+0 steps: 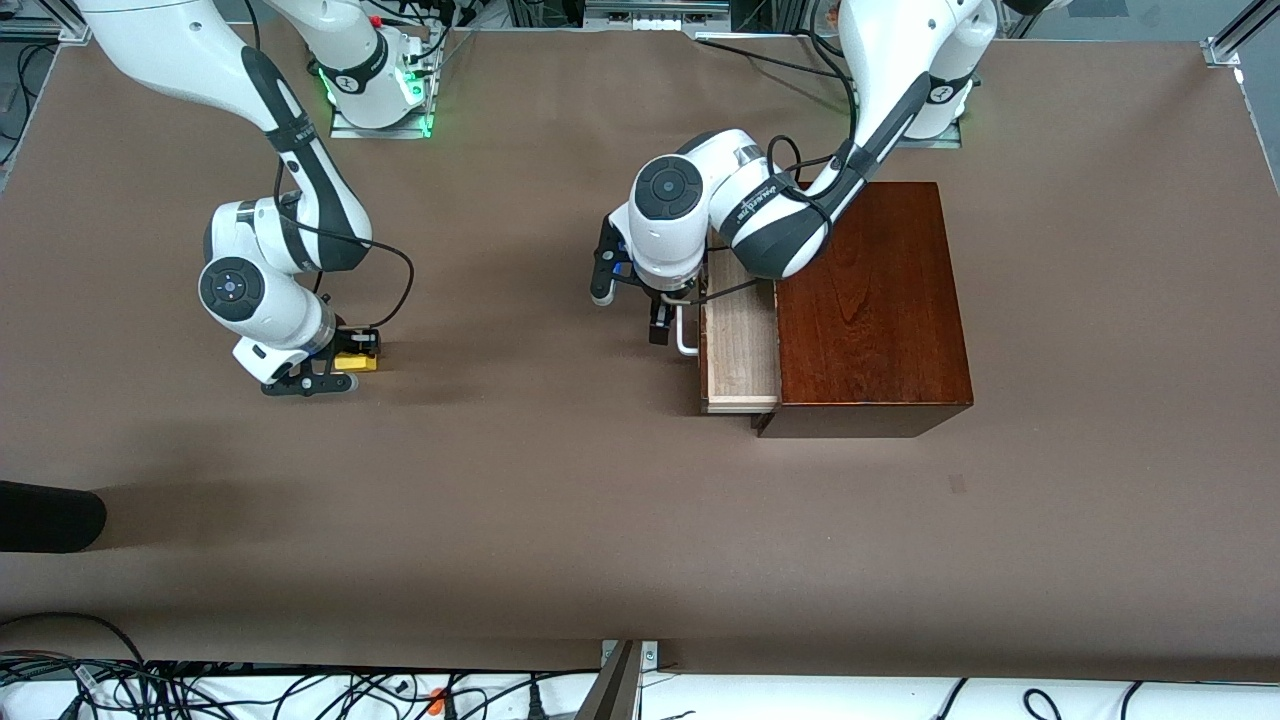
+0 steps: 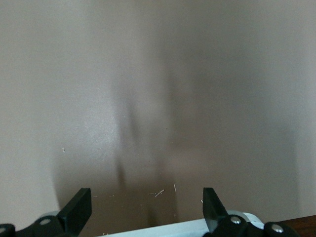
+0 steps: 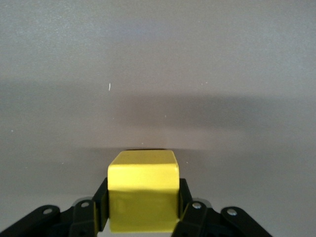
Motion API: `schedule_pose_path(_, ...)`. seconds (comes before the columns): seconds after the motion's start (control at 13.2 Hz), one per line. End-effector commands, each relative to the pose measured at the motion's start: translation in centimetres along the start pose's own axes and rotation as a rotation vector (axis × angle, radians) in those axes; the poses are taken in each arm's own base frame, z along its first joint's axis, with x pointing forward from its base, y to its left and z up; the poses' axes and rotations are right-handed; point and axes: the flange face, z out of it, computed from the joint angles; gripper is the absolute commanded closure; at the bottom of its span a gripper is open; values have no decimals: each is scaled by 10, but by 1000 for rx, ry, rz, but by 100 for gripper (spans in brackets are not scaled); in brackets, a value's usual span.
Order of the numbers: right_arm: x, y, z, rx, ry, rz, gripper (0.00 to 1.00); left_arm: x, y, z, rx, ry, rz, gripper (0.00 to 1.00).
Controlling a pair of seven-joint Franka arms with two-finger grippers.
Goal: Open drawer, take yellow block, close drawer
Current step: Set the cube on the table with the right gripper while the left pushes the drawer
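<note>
Still open: drawer (image 1: 740, 340); left claw (image 1: 630, 310) spread wide beside handle (image 1: 685, 335), could miss it; right claw (image 3: 143, 217) squeezing yellow block (image 3: 143, 195) low over bench (image 1: 560, 500), could slip.

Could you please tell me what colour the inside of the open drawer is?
The drawer has a pale, light-wood interior, seen best in the front view.

The yellow block (image 3: 143, 197) is bright, plain yellow — black right claw (image 3: 143, 212) fingers on either side. The drawer (image 1: 741, 345) is pale wood inside with a white handle (image 1: 686, 332); its box (image 1: 866, 300) is glossy reddish-brown, grained. The counter (image 1: 560, 500) is flat brown.
</note>
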Motion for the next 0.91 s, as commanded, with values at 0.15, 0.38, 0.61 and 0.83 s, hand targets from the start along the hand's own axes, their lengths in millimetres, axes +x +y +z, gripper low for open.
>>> schedule_pose_path(0.15,4,13,-2,13,15,19,0,-28,-2,3,-36,-143,33,0)
schedule_pose_path(0.38,13,25,-56,12,101,17,0,-43,-5,0,-52,-206,25,0)
schedule_pose_path(0.61,4,27,-151,6,141,18,0,-60,-12,-2,-59,-232,5,0)
schedule_pose_path(0.83,-4,12,-253,-1,87,-1,0,-67,-17,-3,-58,-232,-6,0)
